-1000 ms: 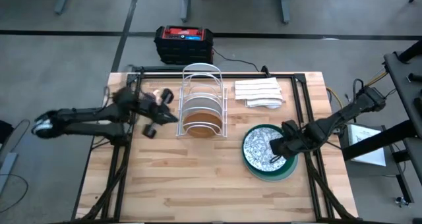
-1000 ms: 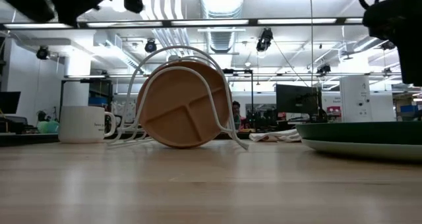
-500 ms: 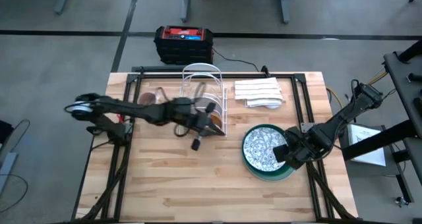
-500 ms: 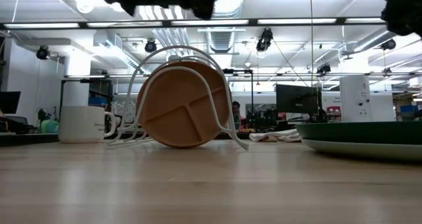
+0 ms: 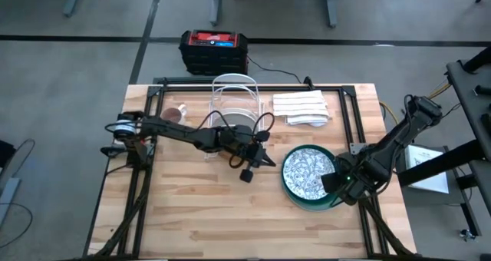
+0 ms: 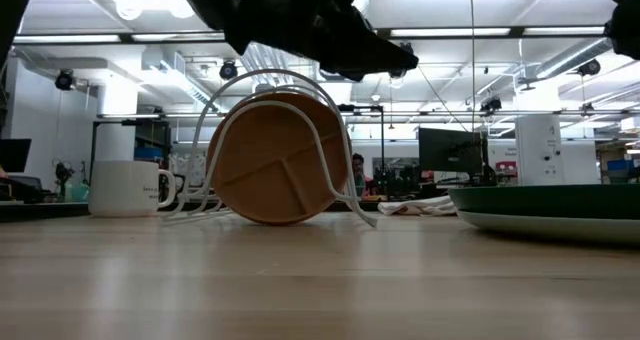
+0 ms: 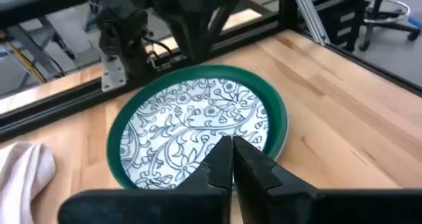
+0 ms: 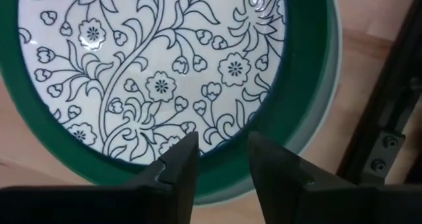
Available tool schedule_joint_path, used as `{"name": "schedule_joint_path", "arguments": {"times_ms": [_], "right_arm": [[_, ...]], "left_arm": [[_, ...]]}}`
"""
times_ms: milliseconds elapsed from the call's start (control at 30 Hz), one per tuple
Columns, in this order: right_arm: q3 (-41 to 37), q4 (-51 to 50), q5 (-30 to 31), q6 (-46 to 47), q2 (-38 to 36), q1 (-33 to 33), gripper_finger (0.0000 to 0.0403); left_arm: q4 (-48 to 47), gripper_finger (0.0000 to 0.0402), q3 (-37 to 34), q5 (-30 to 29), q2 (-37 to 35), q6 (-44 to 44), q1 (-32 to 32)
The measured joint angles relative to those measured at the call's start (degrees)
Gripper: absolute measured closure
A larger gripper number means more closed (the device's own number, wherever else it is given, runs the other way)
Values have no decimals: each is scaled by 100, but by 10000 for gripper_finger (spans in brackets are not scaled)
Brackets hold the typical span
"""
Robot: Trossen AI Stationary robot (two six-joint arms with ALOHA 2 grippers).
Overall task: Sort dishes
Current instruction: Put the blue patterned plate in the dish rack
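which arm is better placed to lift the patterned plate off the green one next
Right, probably. The right hand hangs open directly over the rim of the patterned plate, which sits on the green plate. The left hand is shut and short of the stack, beside the wire rack.

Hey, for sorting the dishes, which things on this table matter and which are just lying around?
Part of the job:
- tan-brown divided plate in the white wire rack
- floral white plate lying in the dark green plate

Lying about:
- white mug
- folded white cloths
- red-topped black box on the floor
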Motion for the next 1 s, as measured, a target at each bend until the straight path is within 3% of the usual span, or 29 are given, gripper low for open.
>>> {"name": "schedule_joint_path", "arguments": {"times_ms": [533,833,1000], "right_arm": [[-346,499,-255,589,540,141,240],[-761,798,-43,1019,540,168,236],[-1178,1405,-19,1113,536,168,235]], "left_arm": [[-735,401,1131,-137,1075,492,-390],[-2078,401,2276,-163,1998,932,-303],[-2920,401,3033,-623,2542,1052,-300]]}}
